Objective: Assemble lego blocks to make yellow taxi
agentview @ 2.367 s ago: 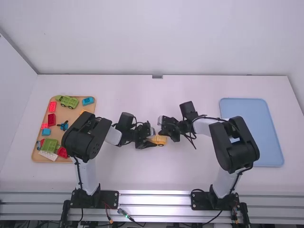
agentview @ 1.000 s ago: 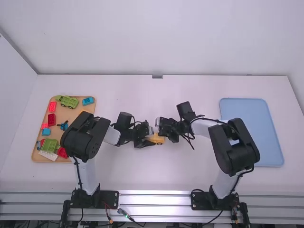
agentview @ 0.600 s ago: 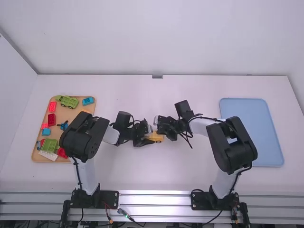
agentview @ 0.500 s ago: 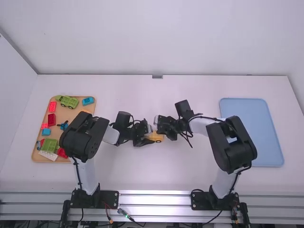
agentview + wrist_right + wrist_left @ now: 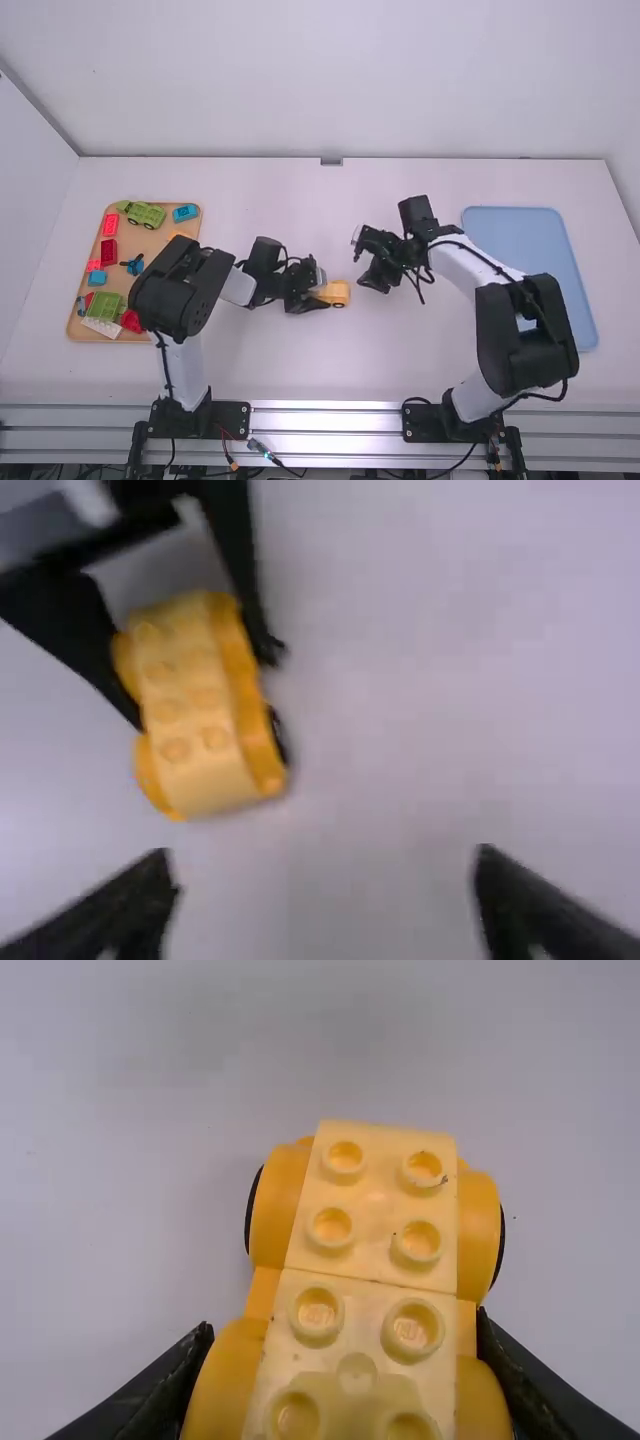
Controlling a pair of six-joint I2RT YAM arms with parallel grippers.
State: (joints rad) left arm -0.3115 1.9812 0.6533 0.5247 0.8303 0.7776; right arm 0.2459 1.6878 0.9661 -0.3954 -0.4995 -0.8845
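We see a white table (image 5: 420, 370) with 2 trays lying flat on it, well apart: a tan one (image 5: 137, 240) near its left side and a light blue one (image 5: 540, 240) near its right. Between them is the yellow car (image 5: 341, 293); we can't tell whether its wheels touch the tabletop.

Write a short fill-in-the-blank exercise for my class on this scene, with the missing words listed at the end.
1. The left gripper holds a toy vehicle that is ____ in colour.
2. The right gripper is not shut but ____.
3. The tan tray lies on the robot's ____ side of the table.
4. The other tray is light ____ in colour.

Missing words: yellow; open; left; blue.
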